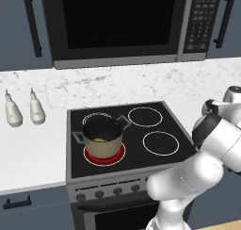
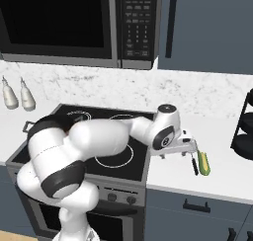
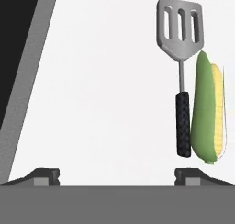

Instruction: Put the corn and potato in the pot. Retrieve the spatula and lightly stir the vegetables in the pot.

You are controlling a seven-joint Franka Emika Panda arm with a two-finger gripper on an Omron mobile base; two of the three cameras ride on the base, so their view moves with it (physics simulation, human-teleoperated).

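Hovering with fingers apart and empty, the two-finger gripper (image 3: pixel 117 176) faces the green-husked corn (image 3: pixel 207 113) and grey slotted spatula (image 3: pixel 181 58), both untouched on the counter, while the tan pot (image 1: pixel 103 140) apparently holds something yellowish, likely the potato.

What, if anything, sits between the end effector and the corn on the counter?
Nothing covers the corn, but the spatula lies close alongside it, its handle nearly touching, crowding that side. The end effector hovers open above both.
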